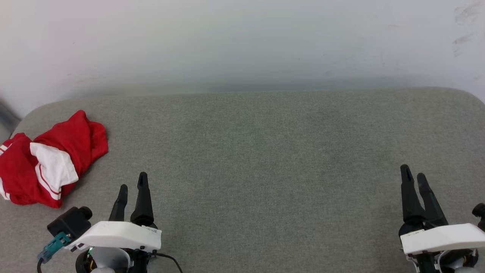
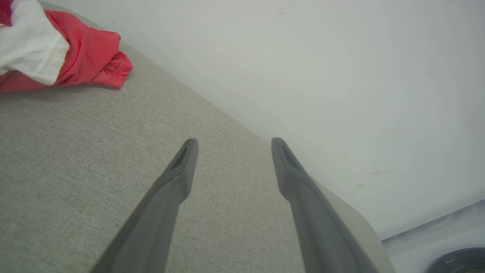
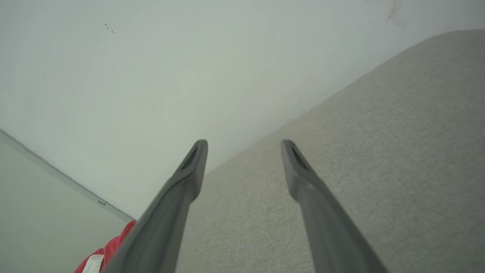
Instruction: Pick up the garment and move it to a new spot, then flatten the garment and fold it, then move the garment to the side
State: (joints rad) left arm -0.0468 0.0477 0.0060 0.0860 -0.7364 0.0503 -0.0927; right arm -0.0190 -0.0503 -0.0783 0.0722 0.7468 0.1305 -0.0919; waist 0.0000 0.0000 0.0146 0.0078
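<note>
The garment [image 1: 53, 159], red with a white striped-trim sleeve showing on top, lies crumpled in a heap at the far left end of the grey fabric-covered surface [image 1: 265, 170], close to its rounded left corner; no number is legible in this state. Nothing touches it. The left gripper [image 1: 133, 182] hovers near the front edge, just right of the heap and apart from it, fingers spread and empty; the left wrist view confirms the gap, with bare cloth between the fingers. The right gripper [image 1: 412, 171] stands well apart at the opposite end, likewise spread and holding nothing. A pale wall [image 1: 242, 45] backs the surface.
</note>
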